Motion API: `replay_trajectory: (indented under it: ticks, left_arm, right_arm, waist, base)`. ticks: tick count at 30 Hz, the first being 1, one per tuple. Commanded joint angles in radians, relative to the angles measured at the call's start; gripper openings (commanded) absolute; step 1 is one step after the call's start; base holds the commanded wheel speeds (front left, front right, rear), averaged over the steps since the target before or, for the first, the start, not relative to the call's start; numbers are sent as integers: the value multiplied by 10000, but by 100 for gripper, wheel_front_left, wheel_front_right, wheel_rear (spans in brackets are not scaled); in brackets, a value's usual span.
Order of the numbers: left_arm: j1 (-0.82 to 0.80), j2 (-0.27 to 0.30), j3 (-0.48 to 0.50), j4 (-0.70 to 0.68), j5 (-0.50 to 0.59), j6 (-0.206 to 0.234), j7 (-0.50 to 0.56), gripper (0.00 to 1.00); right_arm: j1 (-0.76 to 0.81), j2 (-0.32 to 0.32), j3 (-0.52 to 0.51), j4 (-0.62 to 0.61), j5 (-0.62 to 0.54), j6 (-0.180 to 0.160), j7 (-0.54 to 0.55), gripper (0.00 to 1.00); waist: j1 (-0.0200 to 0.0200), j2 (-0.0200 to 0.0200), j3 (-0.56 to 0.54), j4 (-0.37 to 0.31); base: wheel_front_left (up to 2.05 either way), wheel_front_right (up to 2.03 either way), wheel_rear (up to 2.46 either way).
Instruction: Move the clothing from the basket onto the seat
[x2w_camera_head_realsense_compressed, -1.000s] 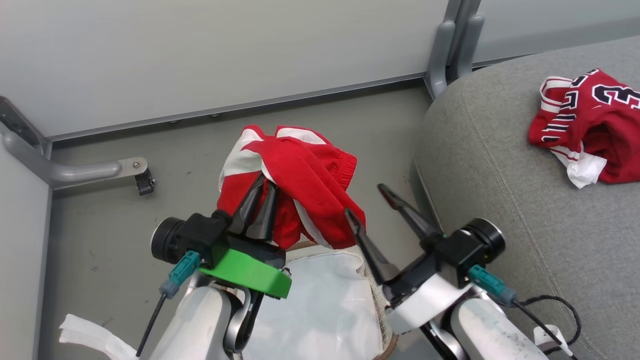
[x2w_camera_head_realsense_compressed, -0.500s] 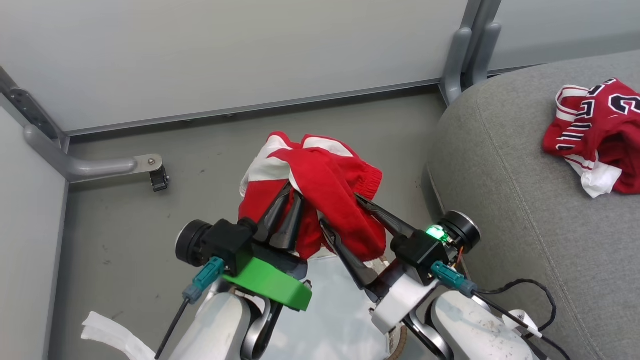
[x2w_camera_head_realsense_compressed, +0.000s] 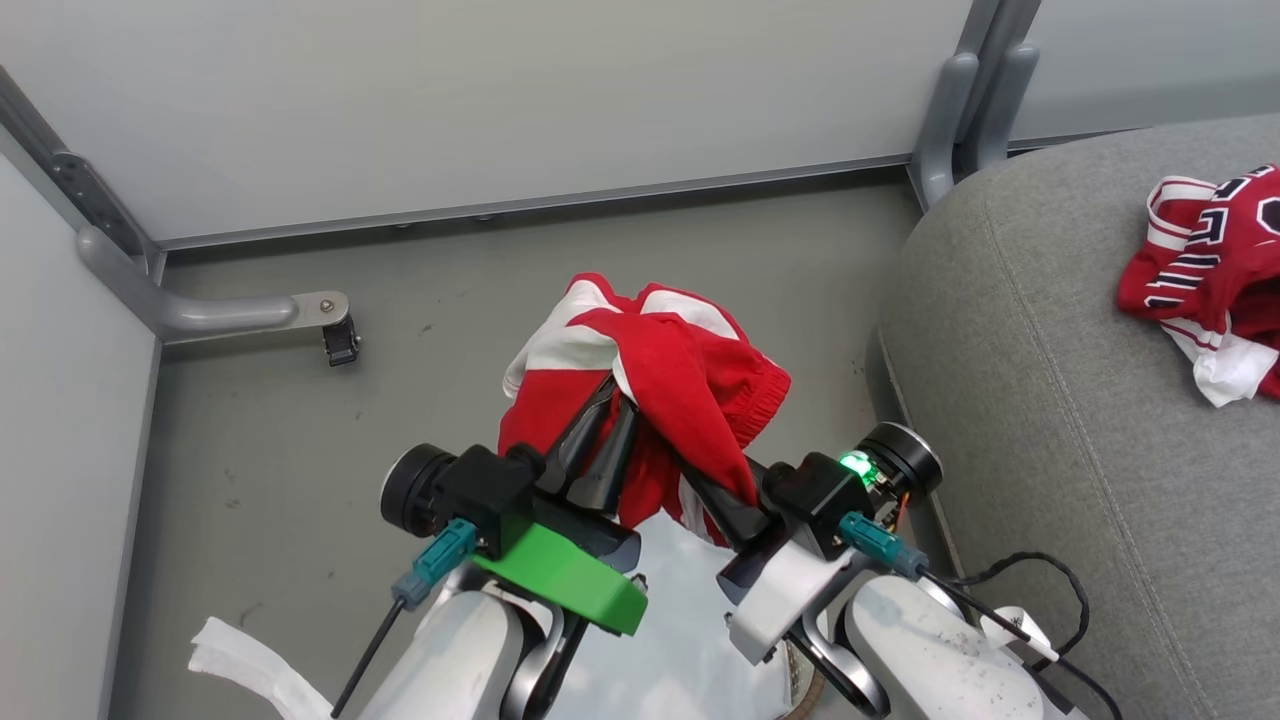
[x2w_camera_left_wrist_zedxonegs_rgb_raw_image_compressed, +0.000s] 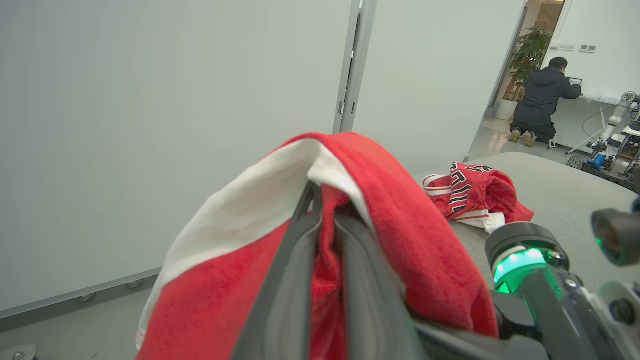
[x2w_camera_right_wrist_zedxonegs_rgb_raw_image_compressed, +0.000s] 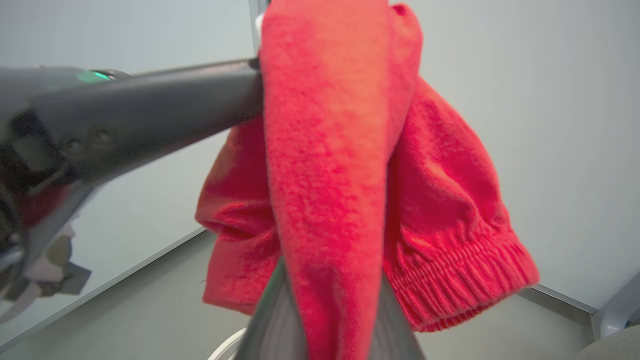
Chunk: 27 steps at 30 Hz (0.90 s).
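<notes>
- Grey floor (x2w_camera_head_realsense_compressed: 300, 450) and pale partition walls (x2w_camera_head_realsense_compressed: 500, 100) are framing the work, and in the lower middle of the head view the left claw (x2w_camera_head_realsense_compressed: 618, 395) is staying clamped on a fold of the red garment (x2w_camera_head_realsense_compressed: 690, 380), its two fingers pressed together with cloth between them, as its own wrist view confirms (x2w_camera_left_wrist_zedxonegs_rgb_raw_image_compressed: 325, 200).
- Just right of it, the right claw (x2w_camera_head_realsense_compressed: 712, 490) is now gripping the hanging part of the same garment; a second ago it was standing apart and clear of the cloth, then straddling it, and its wrist view is showing red fabric pinched between the fingers (x2w_camera_right_wrist_zedxonegs_rgb_raw_image_compressed: 330, 280).
- Both claws are therefore sharing the load, with the garment hanging in the air above the basket (x2w_camera_head_realsense_compressed: 803, 688) at the bottom edge, whose white liner (x2w_camera_head_realsense_compressed: 670, 620) is showing beneath.
- Everything is sitting further right in the frame than before, so the head camera is turning, not the furniture.
- At the right edge the numbered garment (x2w_camera_head_realsense_compressed: 1215, 270) is already lying on the seat (x2w_camera_head_realsense_compressed: 1050, 400).
- My judgement: the carry across to the seat is coming next.
</notes>
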Motion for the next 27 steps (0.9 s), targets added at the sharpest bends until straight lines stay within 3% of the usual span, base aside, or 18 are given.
replay_trajectory:
  ticks: [1, 7, 9, 10, 12, 13, 14, 22, 27]
  left_arm:
    - [-202, -15, 39, 18, -21, 3, -5, 0]
    - [-186, -17, 189, -223, 176, 3, -6, 0]
    - [-164, -16, 197, -278, 175, 3, -6, 22]
    - [-159, -15, 196, -290, 177, 3, -6, 24]
    - [-165, -15, 192, -346, 186, 3, -6, 42]
    - [-153, -14, 204, -332, 178, 3, -6, 89]
    - [-144, -11, 228, -332, 192, 3, -6, 100]
    - [-17, -5, 384, -148, 305, 3, -3, 100]
    - [-61, 43, 478, -6, 345, 3, -3, 100]
  right_arm:
    - [88, -18, -30, 29, 62, -15, -16, 0]
    - [72, -19, -241, 109, 73, -15, -16, 0]
    - [101, -25, -296, 127, 78, -15, -13, 0]
    - [125, -25, -328, 128, 81, -15, -10, 0]
    - [174, -15, -455, 45, 90, -15, -10, 0]
    - [203, -8, -544, -15, 96, -15, -10, 0]
    - [236, -3, -645, -90, 97, -15, -10, 0]
    - [543, 38, -1513, -537, 157, -15, -16, 0]
    - [650, 58, -1830, -765, 235, -15, -16, 0]
  waist:
    - [0, 0, 23, -28]
    - [0, 0, 117, -228]
    - [0, 0, 131, -303]
    - [0, 0, 132, -337]
    - [0, 0, 138, -414]
    - [0, 0, 133, -466]
    - [0, 0, 131, -510]
    - [0, 0, 262, -1397]
    - [0, 0, 394, -2389]
  base:
    - [0, 0, 0]
    - [0, 0, 0]
    - [0, 0, 0]
    - [0, 0, 0]
    - [0, 0, 0]
    - [0, 0, 0]
    - [0, 0, 0]
    - [0, 0, 0]
    - [0, 0, 0]
